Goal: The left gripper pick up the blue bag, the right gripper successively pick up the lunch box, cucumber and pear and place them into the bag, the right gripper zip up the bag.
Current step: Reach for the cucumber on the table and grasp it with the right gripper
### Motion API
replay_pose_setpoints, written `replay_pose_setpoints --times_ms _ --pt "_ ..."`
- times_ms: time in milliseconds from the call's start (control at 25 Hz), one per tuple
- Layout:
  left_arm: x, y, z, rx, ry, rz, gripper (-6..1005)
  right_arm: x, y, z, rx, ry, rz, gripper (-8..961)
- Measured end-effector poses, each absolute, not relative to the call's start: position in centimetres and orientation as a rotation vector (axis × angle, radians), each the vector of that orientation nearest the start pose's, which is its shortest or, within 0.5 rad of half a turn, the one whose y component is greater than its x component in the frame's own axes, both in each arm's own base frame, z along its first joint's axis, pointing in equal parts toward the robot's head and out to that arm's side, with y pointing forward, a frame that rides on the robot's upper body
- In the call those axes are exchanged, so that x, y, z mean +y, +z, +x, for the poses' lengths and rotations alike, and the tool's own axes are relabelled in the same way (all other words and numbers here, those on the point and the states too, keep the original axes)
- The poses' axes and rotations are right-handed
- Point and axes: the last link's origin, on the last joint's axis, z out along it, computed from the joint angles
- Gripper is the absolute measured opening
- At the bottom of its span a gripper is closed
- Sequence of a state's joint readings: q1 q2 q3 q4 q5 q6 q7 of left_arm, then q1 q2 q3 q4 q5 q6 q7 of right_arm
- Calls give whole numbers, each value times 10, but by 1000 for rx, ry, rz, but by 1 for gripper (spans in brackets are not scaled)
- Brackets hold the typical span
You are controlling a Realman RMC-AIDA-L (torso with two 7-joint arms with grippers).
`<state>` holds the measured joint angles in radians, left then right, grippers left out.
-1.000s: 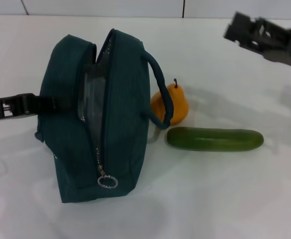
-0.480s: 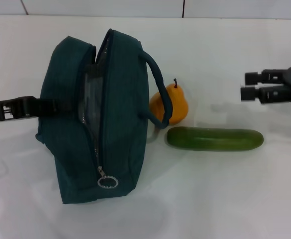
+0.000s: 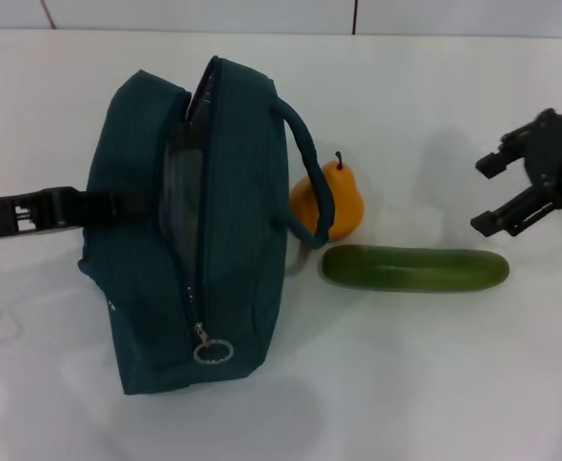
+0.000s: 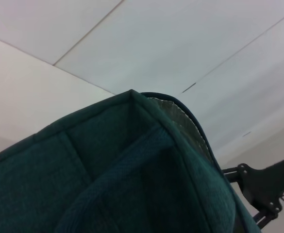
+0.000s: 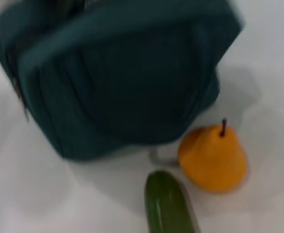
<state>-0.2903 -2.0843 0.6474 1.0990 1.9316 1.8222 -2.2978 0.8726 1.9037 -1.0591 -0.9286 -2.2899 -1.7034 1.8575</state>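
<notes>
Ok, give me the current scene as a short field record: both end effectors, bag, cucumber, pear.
left end effector: at the bag's left side, closed on its edge
right end effector: open, empty, just beyond the cucumber's right end
blue bag: on the table, zipper open, ring pull at near end
cucumber: lying on the table, right of the bag
pear: upright, behind the cucumber, beside the bag handle

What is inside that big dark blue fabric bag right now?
Through the unzipped slit of the dark teal-blue fabric bag, only silver foil lining shows. Anything deeper is covered by the fabric. The orange-yellow pear and long green cucumber lie outside on the white table.
</notes>
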Motion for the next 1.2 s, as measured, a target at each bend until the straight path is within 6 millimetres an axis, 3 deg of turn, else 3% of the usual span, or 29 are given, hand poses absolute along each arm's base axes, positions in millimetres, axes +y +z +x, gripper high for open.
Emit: replay_pose_setpoints --times_ms 160,400,1200 --pt "275 77 -276 -1603 -849 -2411 40 400 29 136 231 -445 -3066 857" --pt "275 75 -276 -1589 -851 -2424 40 395 -3 120 81 -675 -3051 856" --pt "276 71 -276 -1584 -889 -2431 40 396 -48 108 -38 -762 -3068 842"
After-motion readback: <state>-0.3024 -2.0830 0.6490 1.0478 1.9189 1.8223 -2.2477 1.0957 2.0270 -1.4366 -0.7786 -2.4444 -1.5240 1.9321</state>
